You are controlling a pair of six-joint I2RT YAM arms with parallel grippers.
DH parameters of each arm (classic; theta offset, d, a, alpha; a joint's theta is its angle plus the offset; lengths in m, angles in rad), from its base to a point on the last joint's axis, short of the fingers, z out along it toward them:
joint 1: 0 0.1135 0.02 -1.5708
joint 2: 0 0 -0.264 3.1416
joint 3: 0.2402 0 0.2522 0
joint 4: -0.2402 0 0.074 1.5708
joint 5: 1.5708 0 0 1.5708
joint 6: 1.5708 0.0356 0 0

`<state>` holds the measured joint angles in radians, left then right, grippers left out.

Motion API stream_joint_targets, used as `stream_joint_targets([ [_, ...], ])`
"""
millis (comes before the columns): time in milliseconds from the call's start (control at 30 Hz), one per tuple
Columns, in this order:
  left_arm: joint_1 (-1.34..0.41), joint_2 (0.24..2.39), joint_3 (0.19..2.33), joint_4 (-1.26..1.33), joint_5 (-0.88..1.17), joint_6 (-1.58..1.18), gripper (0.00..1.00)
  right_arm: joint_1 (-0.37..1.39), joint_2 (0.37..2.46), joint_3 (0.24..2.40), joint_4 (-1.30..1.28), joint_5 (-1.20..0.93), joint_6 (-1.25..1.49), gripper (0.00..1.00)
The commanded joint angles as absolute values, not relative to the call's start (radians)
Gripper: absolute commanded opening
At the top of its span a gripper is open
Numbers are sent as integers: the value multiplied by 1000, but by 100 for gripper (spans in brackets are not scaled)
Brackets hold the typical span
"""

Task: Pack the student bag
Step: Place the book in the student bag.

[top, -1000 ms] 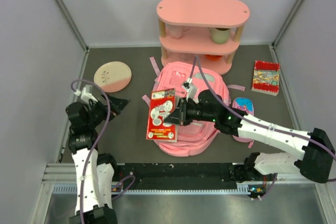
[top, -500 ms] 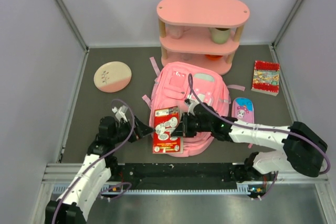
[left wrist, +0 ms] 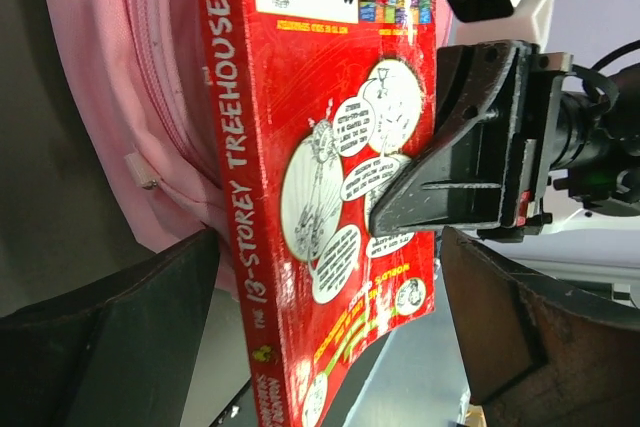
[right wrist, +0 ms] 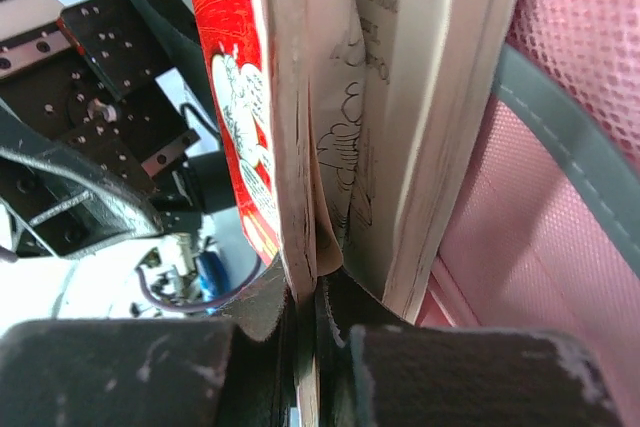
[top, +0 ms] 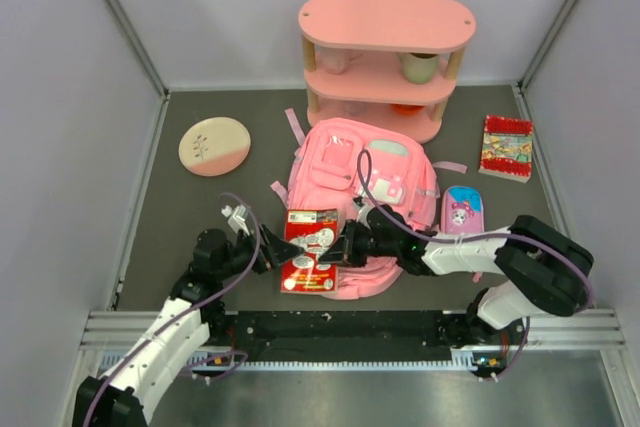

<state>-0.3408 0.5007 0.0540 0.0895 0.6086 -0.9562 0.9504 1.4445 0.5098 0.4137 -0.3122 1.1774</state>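
The student bag [top: 365, 172] is a large pink backpack lying flat in the middle of the table. My right gripper [top: 347, 244] is shut on the cover and a few pages of a red book [top: 310, 252], "The 13-Storey Treehouse", and holds it over the bag's near left end. In the right wrist view the jaws [right wrist: 318, 297] pinch the book's page edge [right wrist: 400, 127] next to the pink bag fabric [right wrist: 560, 197]. My left gripper [top: 272, 252] is open, and its fingers [left wrist: 110, 337] stand either side of the book's spine [left wrist: 235, 197] without closing on it.
A pink three-tier shelf [top: 385, 22] with a cup [top: 420, 67] stands at the back. A round pink-and-cream plate [top: 214, 145] lies at the left. A small pencil case [top: 463, 212] and a second red book [top: 506, 147] lie right of the bag.
My left arm has swung in from the left until its open fingers flank the book. My right gripper has brought the book down and nearer, to the bag's near left end.
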Motion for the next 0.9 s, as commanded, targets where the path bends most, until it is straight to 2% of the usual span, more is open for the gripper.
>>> stream_joint_targets([
  [0,-360,483,11,166,601,-988,91,946,1542,474,544,-281,1293,0],
  [67,-367,479,14,166,601,-991,83,948,1558,469,586,-279,1328,0],
  [100,-368,476,21,164,606,-991,66,950,1568,471,600,-281,1328,0],
  [167,-368,474,31,144,612,-979,50,951,1563,477,585,-276,1321,0],
  [200,-368,471,44,135,615,-973,36,953,1546,474,581,-275,1313,1],
  [233,-368,471,55,123,615,-963,21,953,1536,471,575,-279,1296,6],
  [300,-368,469,99,59,612,-924,0,950,1511,471,546,-281,1270,15],
  [333,-368,469,121,32,608,-904,0,950,1468,472,472,-273,1235,25],
  [400,-368,471,202,-91,588,-826,0,951,1401,476,367,-224,1189,33],
  [433,-368,471,231,-130,583,-799,0,951,1323,480,248,-200,1140,47],
  [533,-370,483,354,-241,587,-691,0,940,1174,508,28,-65,1028,65],
  [567,-370,498,383,-253,601,-642,0,934,1060,514,-85,-37,991,70],
  [633,-370,520,458,-261,687,-603,0,922,952,540,-156,18,871,79],
  [700,-371,563,520,-259,783,-562,0,908,827,570,-230,20,786,82],
  [733,-374,580,538,-253,826,-548,0,897,796,610,-257,26,714,87],
  [767,-376,612,555,-253,859,-517,0,890,748,633,-314,31,681,88],
  [867,-380,670,610,-235,1009,-486,0,847,707,719,-360,14,576,93],
])
